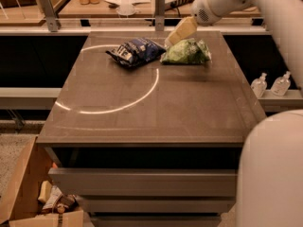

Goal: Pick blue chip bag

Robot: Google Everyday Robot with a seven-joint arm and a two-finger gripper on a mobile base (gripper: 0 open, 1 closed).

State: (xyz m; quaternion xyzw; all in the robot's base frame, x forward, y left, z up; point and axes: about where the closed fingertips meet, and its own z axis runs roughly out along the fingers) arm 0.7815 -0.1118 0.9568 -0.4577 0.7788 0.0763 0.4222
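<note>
The blue chip bag (135, 51) lies crinkled on the far part of the brown table (156, 103), dark navy with white print. A green bag (186, 52) lies just to its right, close beside it. My gripper (180, 30) hangs above the far edge of the table, over the green bag's upper left and a little to the right of the blue bag. It touches neither bag and holds nothing that I can see. The white arm reaches in from the upper right.
A bright curved light ring runs across the tabletop. Behind the table a counter (94, 6) holds jars, papers and metal posts. Two clear bottles (272, 84) stand on a ledge at the right. A cardboard box (33, 197) with items sits at the lower left on the floor.
</note>
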